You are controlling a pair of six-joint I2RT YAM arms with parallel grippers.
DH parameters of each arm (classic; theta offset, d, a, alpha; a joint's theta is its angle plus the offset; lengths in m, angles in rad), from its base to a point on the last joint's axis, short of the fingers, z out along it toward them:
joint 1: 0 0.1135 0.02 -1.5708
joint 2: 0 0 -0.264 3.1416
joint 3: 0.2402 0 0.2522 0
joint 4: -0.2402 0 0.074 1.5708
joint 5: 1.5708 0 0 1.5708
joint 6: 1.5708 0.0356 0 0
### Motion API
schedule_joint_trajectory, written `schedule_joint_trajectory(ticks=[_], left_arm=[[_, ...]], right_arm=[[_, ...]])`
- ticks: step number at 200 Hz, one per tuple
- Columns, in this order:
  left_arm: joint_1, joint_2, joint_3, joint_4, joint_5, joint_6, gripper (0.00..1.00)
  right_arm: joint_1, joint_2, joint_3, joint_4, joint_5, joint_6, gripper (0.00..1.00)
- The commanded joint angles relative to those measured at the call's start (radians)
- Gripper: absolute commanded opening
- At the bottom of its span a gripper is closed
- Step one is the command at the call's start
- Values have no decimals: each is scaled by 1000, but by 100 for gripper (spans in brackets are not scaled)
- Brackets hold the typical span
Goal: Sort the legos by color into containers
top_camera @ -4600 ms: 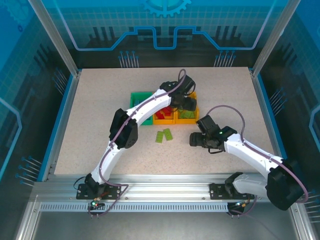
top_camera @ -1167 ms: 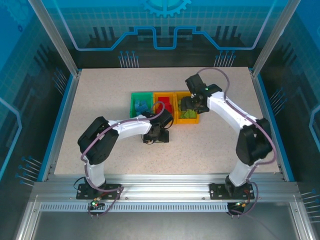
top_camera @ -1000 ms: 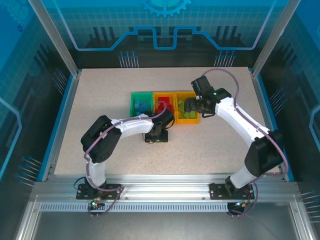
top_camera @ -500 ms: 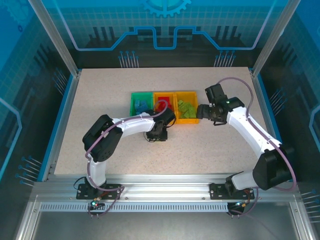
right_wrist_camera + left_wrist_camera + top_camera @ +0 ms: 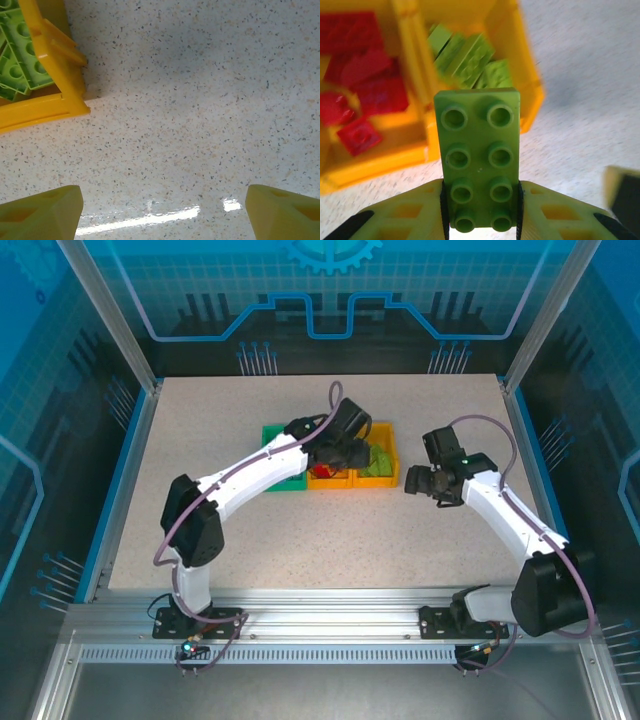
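Speckled counter (image 5: 250,530) is topped by three joined bins (image 5: 378,483), over whose yellow pair a lime lego (image 5: 477,150) is clamped in the left tool (image 5: 480,210), while the right tool (image 5: 165,215) is spread apart nearby.

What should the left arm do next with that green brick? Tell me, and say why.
Probably ease forward a little, then open. The left gripper is shut on a lime green lego brick whose far end looks to reach past the near wall of the yellow bin holding lime green bricks, over its inside.
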Motion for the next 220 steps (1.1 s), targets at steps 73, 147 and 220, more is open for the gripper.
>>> schedule_joint_trajectory(ticks=[73, 147, 220], left_arm=[[44, 330, 302, -57, 133, 91, 50], [43, 145, 136, 34, 85, 74, 99], [80, -400, -530, 370, -384, 387, 99]], right_arm=[[-31, -97, -61, 6, -2, 11, 88], [-36, -164, -134, 120, 17, -96, 91], [-57, -290, -515, 929, 157, -475, 100]])
